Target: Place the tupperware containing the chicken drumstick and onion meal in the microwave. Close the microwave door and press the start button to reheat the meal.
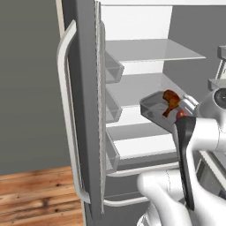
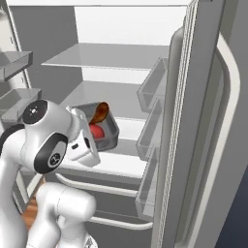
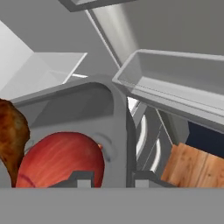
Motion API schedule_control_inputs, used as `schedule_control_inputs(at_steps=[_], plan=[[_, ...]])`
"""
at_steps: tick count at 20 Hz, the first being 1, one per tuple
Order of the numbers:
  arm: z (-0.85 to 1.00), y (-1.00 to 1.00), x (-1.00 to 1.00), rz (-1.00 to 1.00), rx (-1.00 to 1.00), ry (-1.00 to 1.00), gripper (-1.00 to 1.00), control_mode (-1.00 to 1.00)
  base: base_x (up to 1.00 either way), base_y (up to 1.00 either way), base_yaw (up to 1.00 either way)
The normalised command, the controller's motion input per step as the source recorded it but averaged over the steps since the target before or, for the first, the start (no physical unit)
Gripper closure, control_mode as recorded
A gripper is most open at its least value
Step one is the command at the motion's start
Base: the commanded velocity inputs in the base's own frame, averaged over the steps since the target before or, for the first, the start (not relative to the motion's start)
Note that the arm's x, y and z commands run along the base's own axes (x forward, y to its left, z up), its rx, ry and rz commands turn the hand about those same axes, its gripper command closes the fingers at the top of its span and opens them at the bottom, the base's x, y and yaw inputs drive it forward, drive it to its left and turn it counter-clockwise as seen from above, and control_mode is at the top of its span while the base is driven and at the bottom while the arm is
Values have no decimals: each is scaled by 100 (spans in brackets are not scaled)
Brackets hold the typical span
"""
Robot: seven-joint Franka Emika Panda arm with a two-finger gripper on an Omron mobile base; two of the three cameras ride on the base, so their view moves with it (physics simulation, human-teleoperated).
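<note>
**Tub Held in Front of the Open Fridge, Microwave Trip Not Yet Made**

The gripper [image 3: 107, 177] is pinching the near wall of the tupperware [image 2: 104, 133], one fingertip sitting inside the tub against the onion [image 3: 61, 159] and the other outside the wall. The tub is hanging in the air just ahead of the hand, clear of the fridge shelf [image 1: 141, 143] beyond and below it, so the robot appears to be carrying the meal away from the open fridge.

To do this step well, the arm is probably best off drawing the tub straight back toward itself, out between the two open fridge doors, before swinging toward the microwave. The door bin [image 3: 175, 83] is sitting close beside the hand, on the side of its outer fingertip, so a wide turn made too soon could clip it. The grip is on one wall alone, and the food is loose inside, so slow, smooth motion seems wise.

In both base views the tub is looking tilted rather than level, with its open side turned partly away from the hand. The chicken drumstick [image 1: 170, 101] is sitting beside the onion, its long axis fairly upright, one end poking past the tub's far rim. Whether the tub's own long axis is running along or across the fingers cannot be told.
</note>
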Motion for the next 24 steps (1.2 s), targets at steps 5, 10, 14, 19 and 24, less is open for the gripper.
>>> schedule_control_inputs(at_steps=[5, 10, 14, 19, 24], plan=[[0, 1, -16, 0, 0, 0, 100, 100, 0, 0, 0], [0, 0, 0, 0, 0, 0, 100, 100, -7, 0, 0], [0, 0, 0, 0, 0, 0, 100, 100, -55, 0, 8], [0, 0, 0, 0, 0, 0, 100, 100, -65, 2, 13], [0, 0, 0, 0, 0, 0, 100, 100, -59, 7, 18]])
